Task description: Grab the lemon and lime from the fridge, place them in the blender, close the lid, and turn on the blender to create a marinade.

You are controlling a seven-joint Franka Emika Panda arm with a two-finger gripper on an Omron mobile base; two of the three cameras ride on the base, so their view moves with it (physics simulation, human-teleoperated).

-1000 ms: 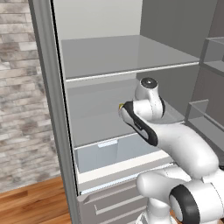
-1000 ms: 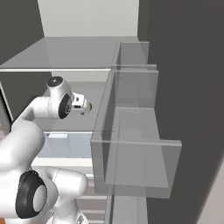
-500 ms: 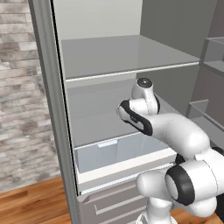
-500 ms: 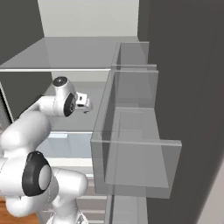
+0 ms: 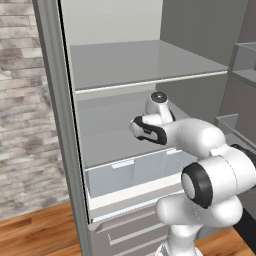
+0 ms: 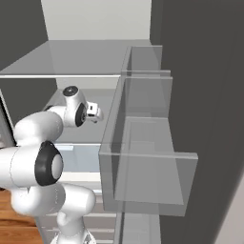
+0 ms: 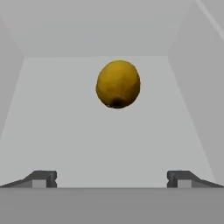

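Gripper (image 7: pixel 111 179) jaws spread wide, empty, inside the fridge (image 5: pixel 125 65); lemon (image 7: pixel 118 84) lies ahead of gripper, untouched

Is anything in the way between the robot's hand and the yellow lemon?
No, nothing visible is. In the hand view the lemon sits alone on the pale fridge shelf, straight ahead of the open gripper, with only bare shelf between them.

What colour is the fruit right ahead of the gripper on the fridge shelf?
Dull yellow-orange, so it is the lemon; clearest in the hand view.
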